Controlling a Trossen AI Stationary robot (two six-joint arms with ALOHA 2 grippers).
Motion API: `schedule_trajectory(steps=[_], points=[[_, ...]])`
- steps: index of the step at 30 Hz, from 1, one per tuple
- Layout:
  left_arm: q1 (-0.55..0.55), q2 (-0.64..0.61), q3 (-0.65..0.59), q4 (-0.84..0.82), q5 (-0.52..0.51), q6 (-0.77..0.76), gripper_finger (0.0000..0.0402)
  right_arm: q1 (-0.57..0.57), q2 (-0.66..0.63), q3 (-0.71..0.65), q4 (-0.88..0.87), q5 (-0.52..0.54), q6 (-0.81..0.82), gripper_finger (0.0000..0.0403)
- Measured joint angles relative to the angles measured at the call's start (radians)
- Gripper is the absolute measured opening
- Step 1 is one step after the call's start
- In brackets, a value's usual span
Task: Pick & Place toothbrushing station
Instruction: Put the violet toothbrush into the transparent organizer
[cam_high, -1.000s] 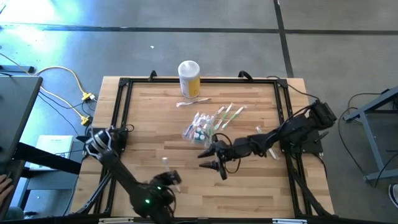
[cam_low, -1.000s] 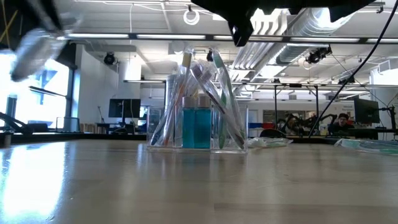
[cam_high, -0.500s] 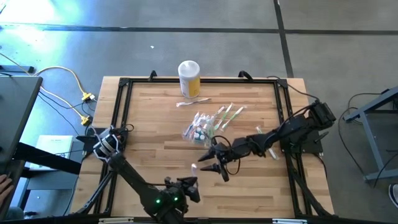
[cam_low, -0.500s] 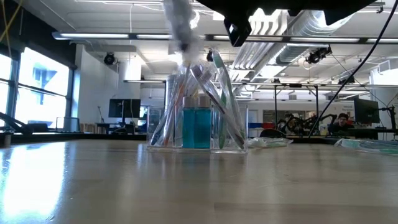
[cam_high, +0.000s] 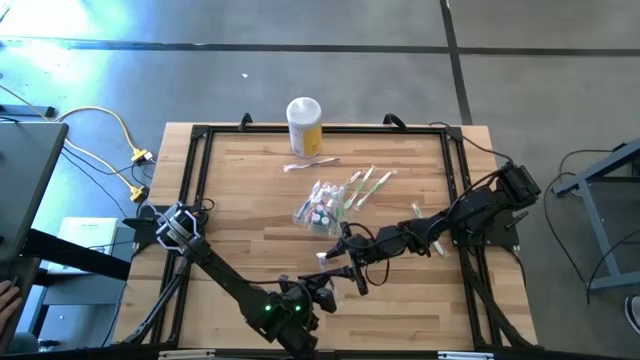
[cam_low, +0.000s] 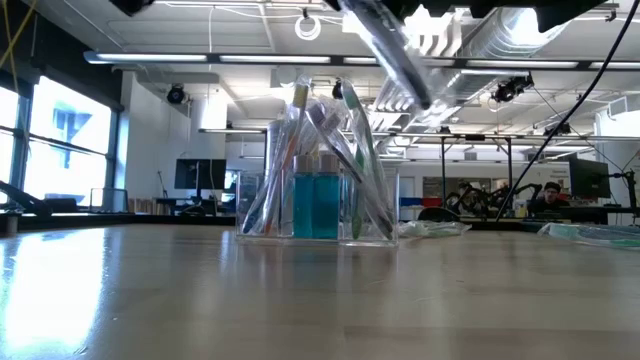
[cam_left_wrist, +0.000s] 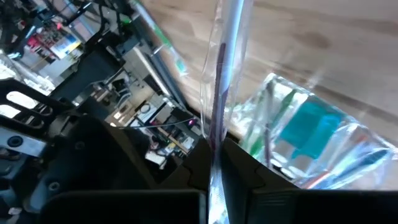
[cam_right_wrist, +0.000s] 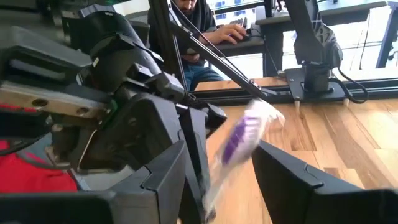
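Since half a second ago the left gripper (cam_high: 322, 283) has swung further right along the near edge of the light wooden bench (cam_high: 240, 200), carrying its wrapped toothbrush up to the right gripper (cam_high: 338, 268). The long, clear-wrapped toothbrush with a purple patch (cam_right_wrist: 239, 142) now lies between the right gripper's spread fingers (cam_right_wrist: 283, 177), which have not closed on it. The left gripper is clamped on the lower end of that toothbrush, as the left wrist view shows, with the wrapper (cam_left_wrist: 225, 74) rising straight out from between its dark fingers. The toothbrushing station (cam_high: 322, 208), a small clear plastic container holding several brushes and blue bottles, stands upright near the middle of the bench, just behind the two grippers and untouched by either. In the low view the station (cam_low: 318, 190) sits square on the wood. A white-lidded yellow jar (cam_high: 304, 125) stands at the far edge, well apart.
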Motion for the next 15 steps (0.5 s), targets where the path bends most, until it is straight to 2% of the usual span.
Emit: schedule_trajectory(steps=[10,15], points=[[0.006,0.0,0.0,0.091,-0.015,0.065,0.001,-0.004,0.0,0.0,-0.001,0.002,-0.007,0.0175],[0.006,0.0,0.0,0.103,-0.018,0.065,0.001,-0.019,0.0,0.0,0.0,0.001,-0.007,0.0148]])
